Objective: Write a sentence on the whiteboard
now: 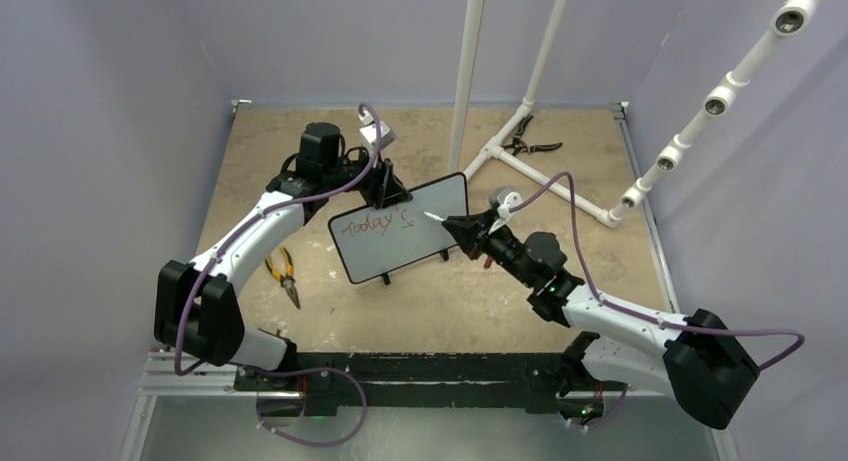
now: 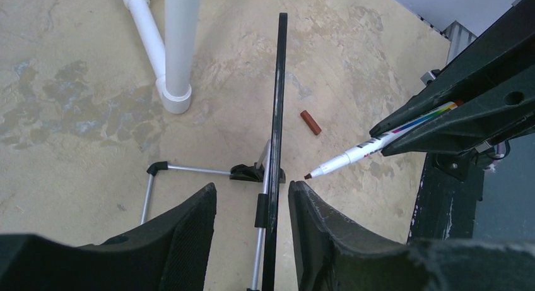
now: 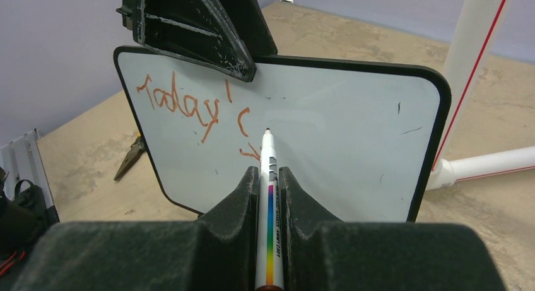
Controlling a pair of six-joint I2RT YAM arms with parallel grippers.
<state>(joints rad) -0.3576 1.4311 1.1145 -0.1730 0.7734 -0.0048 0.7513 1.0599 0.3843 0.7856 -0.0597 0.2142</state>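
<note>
1. Tan, mottled table [image 1: 440, 301] is lying under lavender walls, with the whiteboard [image 3: 328, 133] standing upright near its middle, between the two arms.
2. On the board's top edge, the left gripper [image 2: 252, 186] is straddling the frame. Its fingers are parted with a wide gap on one side and a sliver on the other, so it is not clamping. Squeezing firmly there looks worthwhile, since pen pressure could be tipping the board backward.
3. In red, the sentence [image 3: 183, 108] is reading only "Today's", sitting in the upper left of the face.
4. The right gripper [image 3: 269, 172] is clenching the marker [image 3: 266, 149], whose tip is hovering just off the face beside the "s". The next word is probably best started a letter's space to the right, pressing lightly and running level with the first.
5. The left gripper's rear finger is hiding behind the board in the right wrist view, and the board's feet are cut off there.
6. A small red-brown piece [image 2: 310, 122] is lying on the table; it may be the cap, but it is too small to tell.
</note>
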